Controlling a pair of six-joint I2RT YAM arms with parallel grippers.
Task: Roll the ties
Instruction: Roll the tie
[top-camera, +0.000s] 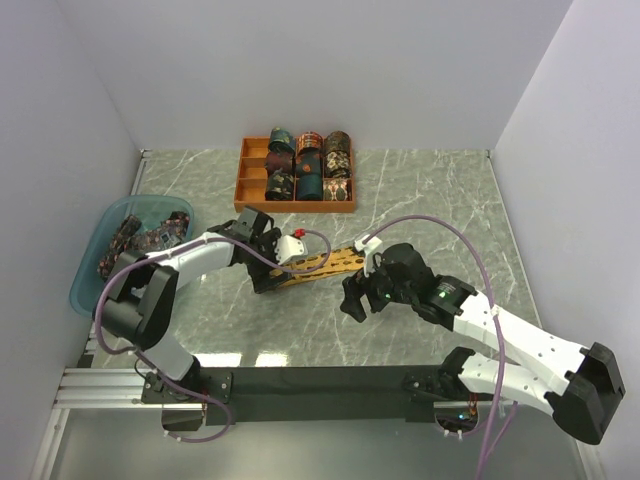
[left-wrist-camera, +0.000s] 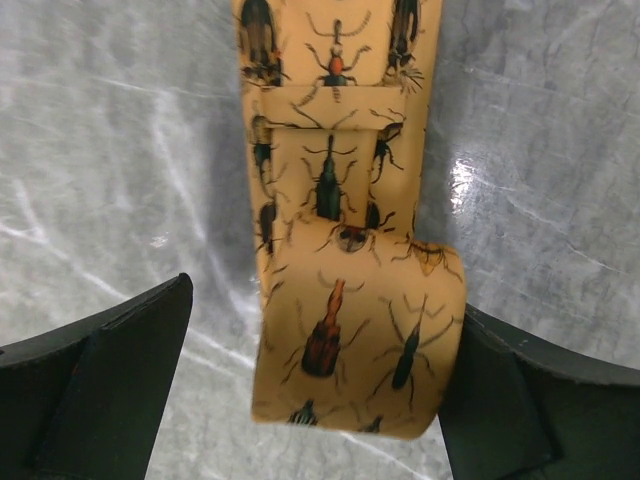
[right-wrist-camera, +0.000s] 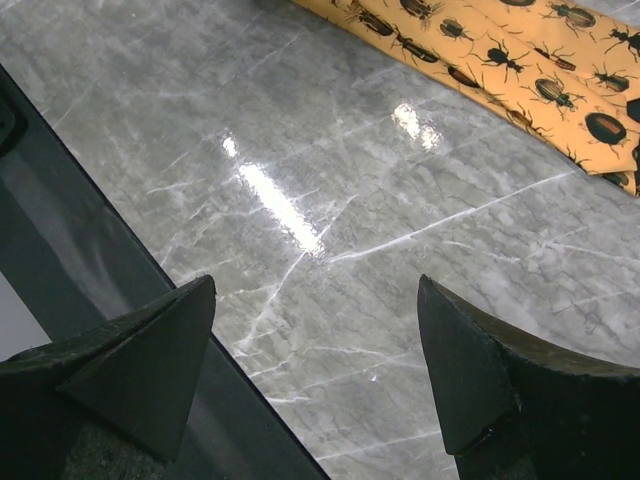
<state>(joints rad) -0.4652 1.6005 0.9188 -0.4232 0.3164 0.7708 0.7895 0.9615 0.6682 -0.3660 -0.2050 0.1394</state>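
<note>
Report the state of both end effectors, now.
Left end effector: open, straddling the rolled end of the gold tie, not clamped.
Right end effector: open, empty, over the table beside the tie.

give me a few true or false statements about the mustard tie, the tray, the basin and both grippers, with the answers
1. The end of the mustard tie is curled over between the fingers of the left gripper. True.
2. The left gripper is shut on the tie. False: its fingers stand wide open, one on each side of the curl.
3. The right gripper holds the tie. False: it is open over bare table, with the tie off to one side.
4. The orange tray holds rolled ties. True.
5. The blue basin is empty. False: dark ties lie in it.
</note>
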